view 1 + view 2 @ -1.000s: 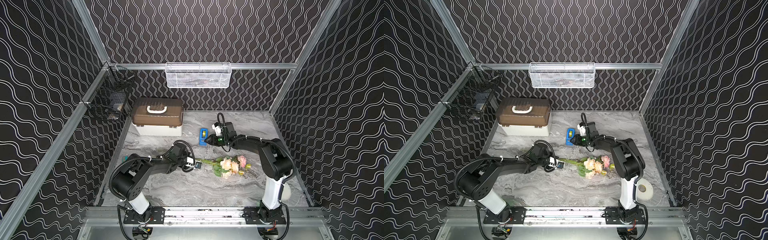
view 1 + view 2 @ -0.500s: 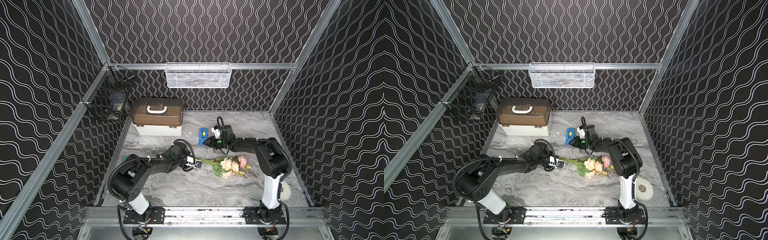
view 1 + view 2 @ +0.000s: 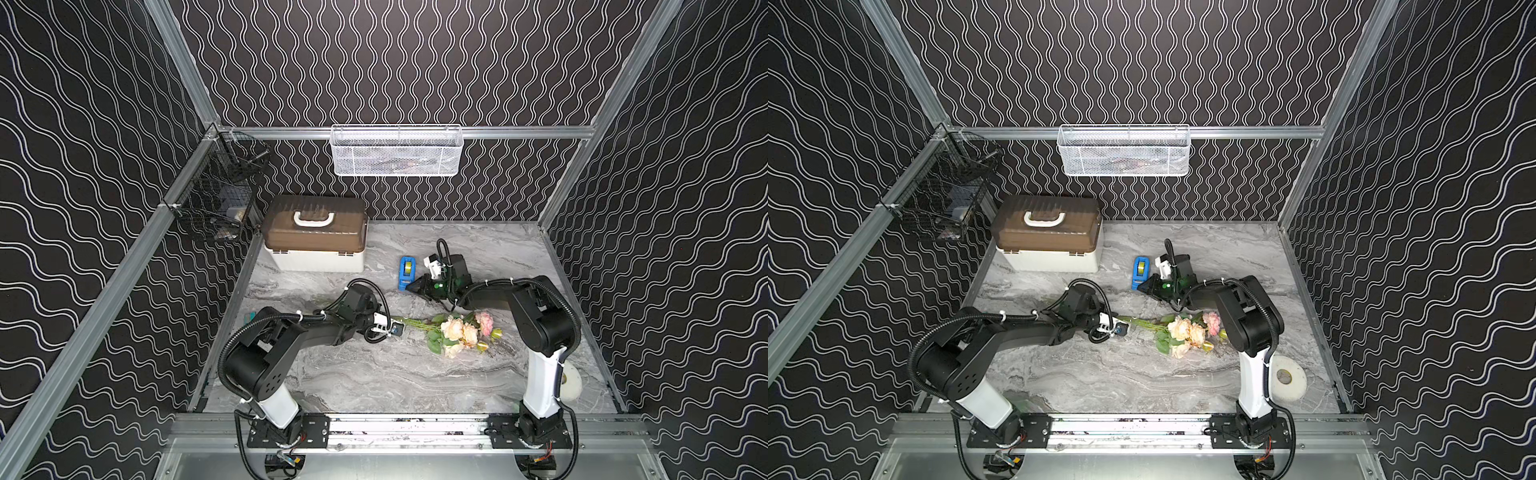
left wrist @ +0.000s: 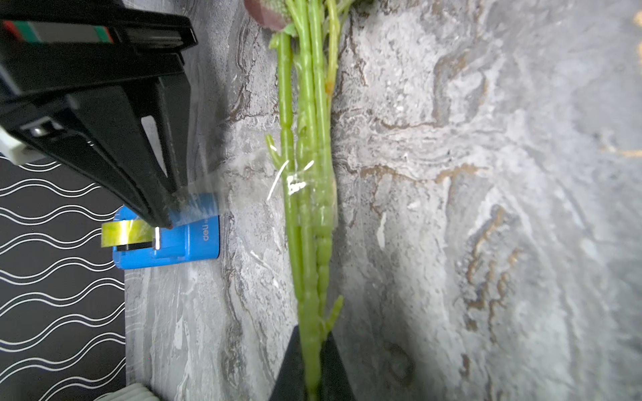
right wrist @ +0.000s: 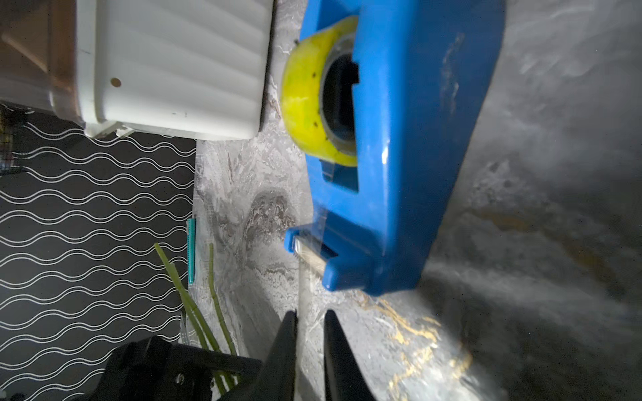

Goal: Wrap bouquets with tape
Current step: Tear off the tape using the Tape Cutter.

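Two claws sit low over the grey marbled worktop (image 3: 374, 374). The bouquet (image 3: 446, 332) lies flat near its middle, with pink and cream blooms toward the right arm's side and long green stems running toward the left arm.

The left claw (image 3: 392, 329) is at the stem end. In the left wrist view its fingers (image 4: 333, 368) are clamped shut on the stems (image 4: 309, 208), which pass straight out between them along the worktop. Partway along the stems, a clear strip of tape (image 4: 243, 180) clings to them and stretches sideways to the tips of the right claw (image 4: 166, 215).

The tape dispenser (image 3: 407, 270) is bright blue with a yellowish roll (image 5: 305, 97). It stands upright behind the stems and apart from them, between the brown-lidded storage box (image 3: 316, 237) and the right wrist. The right claw (image 3: 409, 286) points at the dispenser's cutter end, just beside it. In the right wrist view its fingers (image 5: 288, 333) stand close together with a slim gap, and the clear strip runs down from the cutter into that gap. I cannot tell whether they actually pinch the strip.

A large white roll (image 3: 1287, 378) lies near the right arm's base, well apart from the bouquet. A slim teal cutter (image 5: 191, 250) rests by the left wall.
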You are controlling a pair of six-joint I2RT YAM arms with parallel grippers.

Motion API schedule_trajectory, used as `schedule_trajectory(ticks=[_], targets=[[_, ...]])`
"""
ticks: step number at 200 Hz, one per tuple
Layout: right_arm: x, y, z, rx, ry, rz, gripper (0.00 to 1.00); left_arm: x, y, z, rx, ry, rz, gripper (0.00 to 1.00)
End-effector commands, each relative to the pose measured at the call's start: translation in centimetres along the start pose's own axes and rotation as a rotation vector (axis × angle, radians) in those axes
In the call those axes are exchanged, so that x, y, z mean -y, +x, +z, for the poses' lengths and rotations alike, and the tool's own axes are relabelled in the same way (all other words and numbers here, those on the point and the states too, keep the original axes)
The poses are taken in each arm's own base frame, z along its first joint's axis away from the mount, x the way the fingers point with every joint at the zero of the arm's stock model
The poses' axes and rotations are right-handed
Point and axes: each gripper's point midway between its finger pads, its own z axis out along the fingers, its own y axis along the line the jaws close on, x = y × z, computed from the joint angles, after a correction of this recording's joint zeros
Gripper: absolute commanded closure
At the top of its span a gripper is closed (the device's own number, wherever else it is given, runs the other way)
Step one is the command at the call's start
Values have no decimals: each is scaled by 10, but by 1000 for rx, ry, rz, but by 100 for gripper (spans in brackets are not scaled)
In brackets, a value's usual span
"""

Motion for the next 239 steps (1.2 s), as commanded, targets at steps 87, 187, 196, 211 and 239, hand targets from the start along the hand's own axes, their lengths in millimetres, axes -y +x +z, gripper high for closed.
schedule_trajectory(ticks=[87, 187, 196, 211, 239], targets=[[-24, -1, -2, 34, -137, 3, 100, 5, -3, 2, 19, 25, 11, 100], [20, 20, 23, -83, 24, 129, 100, 6, -3, 2, 21, 32, 4, 100], [27, 24, 23, -88, 47, 136, 100, 6, -4, 2, 23, 34, 6, 100], [36, 26, 21, -77, 82, 140, 100, 5, -3, 2, 22, 32, 6, 100], [60, 32, 16, -72, 214, 144, 100, 5, -3, 3, 20, 30, 9, 100]])
